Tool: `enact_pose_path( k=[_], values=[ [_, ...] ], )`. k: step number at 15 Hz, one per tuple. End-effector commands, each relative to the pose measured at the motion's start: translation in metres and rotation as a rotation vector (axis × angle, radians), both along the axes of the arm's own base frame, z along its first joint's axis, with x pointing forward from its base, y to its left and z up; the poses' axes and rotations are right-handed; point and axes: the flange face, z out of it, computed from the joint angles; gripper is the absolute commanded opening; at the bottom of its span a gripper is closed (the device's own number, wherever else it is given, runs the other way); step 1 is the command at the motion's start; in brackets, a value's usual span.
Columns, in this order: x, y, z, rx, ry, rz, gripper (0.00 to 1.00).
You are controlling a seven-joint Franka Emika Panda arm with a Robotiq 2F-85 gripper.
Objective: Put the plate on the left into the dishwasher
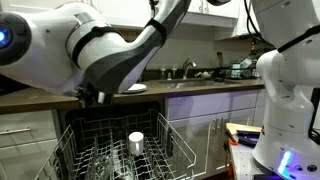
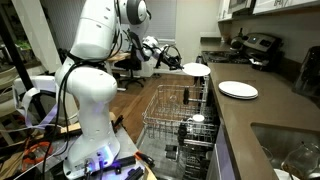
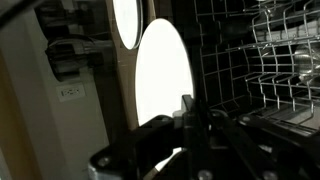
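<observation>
My gripper (image 2: 183,68) is shut on the rim of the round white plate (image 2: 197,69). It holds the plate nearly flat in the air at counter height, above the pulled-out wire rack (image 2: 178,112) of the open dishwasher. In the wrist view the plate (image 3: 163,75) is a bright oval just beyond my closed fingers (image 3: 188,112), with the dishwasher rack (image 3: 260,70) to its right. In an exterior view my arm (image 1: 120,55) covers most of the grip above the rack (image 1: 120,150).
A second white plate (image 2: 238,90) lies on the dark counter (image 2: 262,112), and also shows in the wrist view as a plate (image 3: 126,22). A white cup (image 2: 198,119) (image 1: 136,143) stands in the rack. A sink (image 2: 290,150) lies farther along. White cabinet drawers (image 1: 215,130) flank the dishwasher.
</observation>
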Motion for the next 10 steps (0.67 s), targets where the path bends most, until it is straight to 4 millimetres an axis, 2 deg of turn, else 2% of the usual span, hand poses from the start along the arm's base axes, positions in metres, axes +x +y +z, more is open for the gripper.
enact_pose_path(
  k=[1,4,10],
  values=[
    [0.0,0.001,0.0,0.0,0.0,-0.001,0.04],
    [-0.007,-0.003,-0.002,0.002,0.024,-0.006,0.04],
    [-0.042,-0.008,0.001,0.047,0.1,0.0,0.05]
  ],
)
